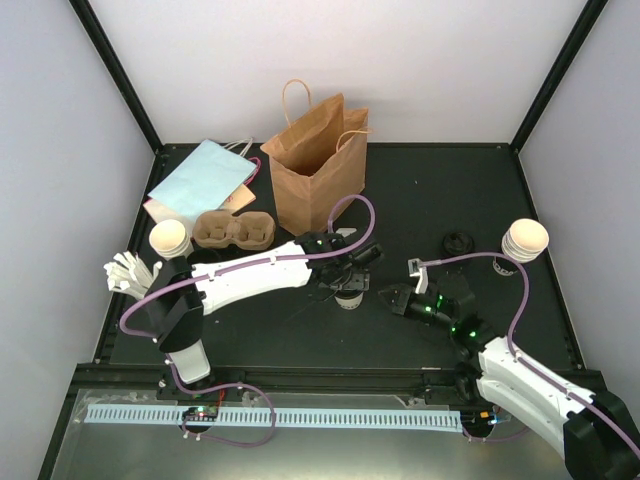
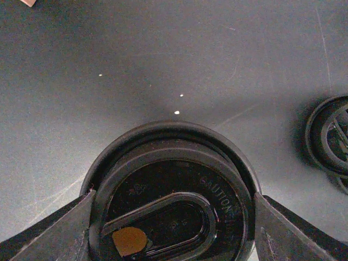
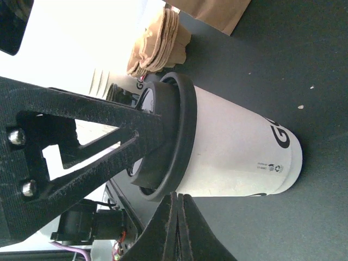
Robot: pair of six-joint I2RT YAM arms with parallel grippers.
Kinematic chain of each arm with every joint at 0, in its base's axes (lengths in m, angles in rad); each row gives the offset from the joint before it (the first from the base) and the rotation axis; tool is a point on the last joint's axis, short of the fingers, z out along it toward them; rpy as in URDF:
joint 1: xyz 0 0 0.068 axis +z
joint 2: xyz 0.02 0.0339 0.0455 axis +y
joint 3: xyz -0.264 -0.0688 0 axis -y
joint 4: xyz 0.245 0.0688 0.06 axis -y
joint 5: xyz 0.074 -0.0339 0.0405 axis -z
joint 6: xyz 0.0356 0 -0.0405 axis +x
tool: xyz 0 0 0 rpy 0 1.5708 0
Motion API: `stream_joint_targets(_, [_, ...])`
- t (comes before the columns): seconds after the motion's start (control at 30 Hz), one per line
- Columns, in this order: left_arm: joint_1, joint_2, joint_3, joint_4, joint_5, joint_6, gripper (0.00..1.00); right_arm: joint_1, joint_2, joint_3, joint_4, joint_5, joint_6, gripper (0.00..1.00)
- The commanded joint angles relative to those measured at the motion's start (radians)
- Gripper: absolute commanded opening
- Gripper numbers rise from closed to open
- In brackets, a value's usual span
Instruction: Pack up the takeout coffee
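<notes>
1. Roughly mid-counter, a little toward the near edge, stands the takeout coffee cup. It is upright and white-walled, with a black lid on top.
2. The left jaws reach it from above and are closed onto the lid, one finger against each side of its rim.
3. The right jaws are pressed together with nothing between them, their tips just beside the lid rim on the cup's right.
4. A brown paper bag stands open at the far edge, behind the cup.
5. A pale-blue bag lies flat in the far left corner, with a cardboard carrier just in front of it.
6. One cup stack sits by the left edge and another stack by the right edge, where loose lids lie near it.
</notes>
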Motion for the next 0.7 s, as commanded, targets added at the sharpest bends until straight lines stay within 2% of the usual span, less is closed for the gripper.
stream_joint_targets(0.0, [-0.018, 0.023, 0.022, -0.038, 0.024, -0.091, 0.75, 0.009, 0.006, -0.016, 0.094, 0.021, 0.057, 0.01])
stream_joint_targets(0.27, [-0.027, 0.034, 0.030, -0.048, 0.015, -0.131, 0.74, 0.040, 0.083, -0.015, 0.189, 0.026, 0.101, 0.01])
stream_joint_targets(0.67, [-0.030, 0.045, 0.036, -0.044, 0.029, -0.122, 0.73, 0.099, 0.142, 0.020, 0.223, 0.089, 0.115, 0.01])
